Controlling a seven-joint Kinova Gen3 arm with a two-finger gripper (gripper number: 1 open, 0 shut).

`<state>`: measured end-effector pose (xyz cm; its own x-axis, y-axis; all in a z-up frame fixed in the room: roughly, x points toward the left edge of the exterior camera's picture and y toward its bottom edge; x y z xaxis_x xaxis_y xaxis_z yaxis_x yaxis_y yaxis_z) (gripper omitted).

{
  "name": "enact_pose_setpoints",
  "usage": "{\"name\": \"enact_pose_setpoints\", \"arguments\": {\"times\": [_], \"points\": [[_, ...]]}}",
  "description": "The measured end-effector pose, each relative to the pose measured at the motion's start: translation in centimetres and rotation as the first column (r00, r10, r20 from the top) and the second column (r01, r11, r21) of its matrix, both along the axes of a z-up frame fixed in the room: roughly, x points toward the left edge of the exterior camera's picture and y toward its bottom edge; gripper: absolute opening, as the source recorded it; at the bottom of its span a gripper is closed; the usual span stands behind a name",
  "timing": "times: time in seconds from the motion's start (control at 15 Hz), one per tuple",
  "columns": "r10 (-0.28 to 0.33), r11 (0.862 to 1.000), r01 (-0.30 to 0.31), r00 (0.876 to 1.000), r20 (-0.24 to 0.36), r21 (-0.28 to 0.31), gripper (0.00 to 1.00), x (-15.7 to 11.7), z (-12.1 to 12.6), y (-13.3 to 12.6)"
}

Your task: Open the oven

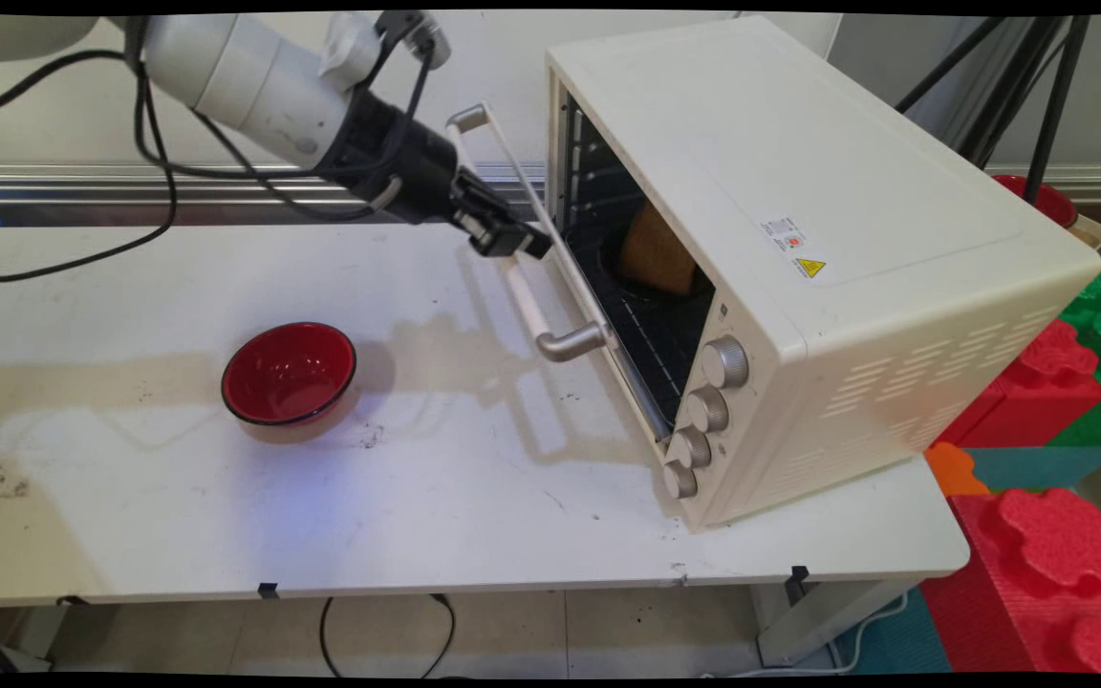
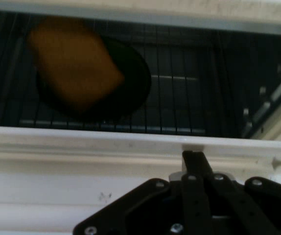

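A cream oven (image 1: 828, 220) sits on the right part of the white table (image 1: 417, 497). Its door (image 1: 550, 258) hangs partly open, so you can see inside. On the wire rack sits a dark round plate (image 2: 130, 83), and on the plate lies a brown piece of bread (image 1: 660, 250). In the hand view the bread is at about 10 o'clock, and the plate shows around it.

A red bowl (image 1: 290, 375) stands on the table, well apart from the oven, at about 8 o'clock from the door. It looks like there is nothing in it.

The arm (image 1: 254, 76) comes in from the upper left and slants down toward the oven. Its gripper (image 1: 510, 239) is right at the door's handle bar (image 1: 524, 287), near the middle. In the hand view the black fingers (image 2: 195, 161) reach up to the door's pale edge. The fingers look pressed together, touching the door.

Four silver knobs (image 1: 703, 411) run down the oven's front, at 5 o'clock from the gripper.
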<state>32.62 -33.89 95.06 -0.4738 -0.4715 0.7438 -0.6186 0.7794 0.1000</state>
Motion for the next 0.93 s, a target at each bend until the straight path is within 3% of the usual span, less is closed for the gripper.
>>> {"name": "enact_pose_setpoints", "arguments": {"times": [0.93], "points": [[-0.038,0.999,0.035,0.996,0.079,0.038,0.0,3.8,-4.8,2.7]]}}
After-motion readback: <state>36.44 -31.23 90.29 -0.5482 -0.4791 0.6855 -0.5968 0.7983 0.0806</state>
